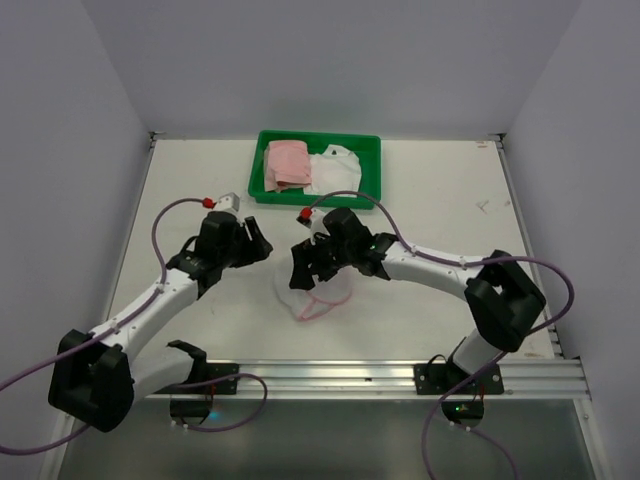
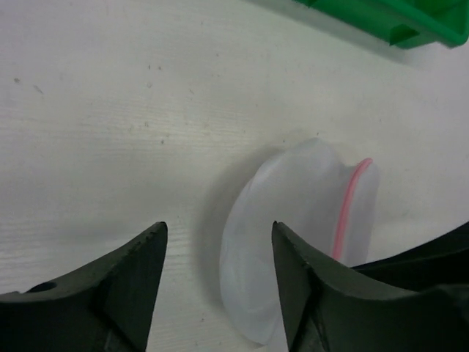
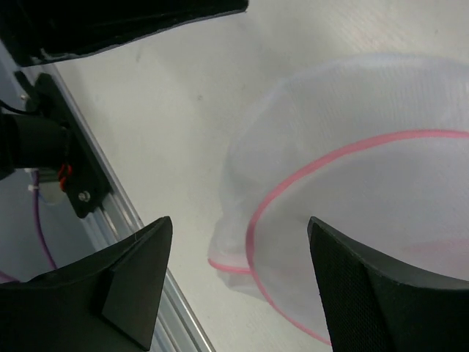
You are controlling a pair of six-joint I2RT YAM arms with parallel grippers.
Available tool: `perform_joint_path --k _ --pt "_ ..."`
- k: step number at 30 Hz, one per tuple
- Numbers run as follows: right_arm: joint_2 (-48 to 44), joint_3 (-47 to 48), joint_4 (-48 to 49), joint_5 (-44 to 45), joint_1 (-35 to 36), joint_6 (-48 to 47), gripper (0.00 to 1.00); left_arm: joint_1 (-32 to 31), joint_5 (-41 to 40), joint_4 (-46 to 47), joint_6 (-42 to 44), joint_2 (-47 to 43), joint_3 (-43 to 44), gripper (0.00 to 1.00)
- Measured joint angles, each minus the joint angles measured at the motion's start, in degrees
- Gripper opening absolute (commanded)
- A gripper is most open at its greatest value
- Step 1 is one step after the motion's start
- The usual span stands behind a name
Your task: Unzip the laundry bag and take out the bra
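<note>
The laundry bag [image 1: 318, 291] lies on the table between the two arms, a round white mesh pouch with pink trim [image 2: 350, 207]. It looks slack and partly open, with one pink rim loop [image 3: 293, 194] showing. My left gripper [image 2: 218, 227] is open just above the pouch's left edge [image 2: 289, 220], with nothing held. My right gripper [image 3: 238, 220] is open over the pouch's near side [image 3: 352, 176], also empty. From above, the left gripper [image 1: 260, 244] and right gripper [image 1: 301, 264] stand close together. The bra is hidden; I cannot make it out inside the mesh.
A green tray [image 1: 262, 186] stands at the back centre, holding a folded pink cloth [image 1: 288, 162] and a white garment [image 1: 336, 166]. The tray's corner [image 2: 396, 18] shows in the left wrist view. A metal rail [image 3: 95, 192] runs along the near table edge.
</note>
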Motion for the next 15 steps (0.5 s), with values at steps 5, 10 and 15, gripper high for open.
perform_joint_path --k 5,10,15 --pt "4.7 -0.2 0.0 -0.3 0.0 0.0 0.75 -0.9 6.2 5.6 -0.9 6.3 -6.2 0.47" --pt "6.0 -0.1 1.0 -1.9 0.0 0.0 0.75 -5.0 8.8 11.2 -2.2 15.4 -7.8 0.38" --pt "9.5 0.6 0.9 -3.9 0.2 -0.3 0.75 -6.3 11.0 20.1 -4.0 21.3 -7.3 0.25"
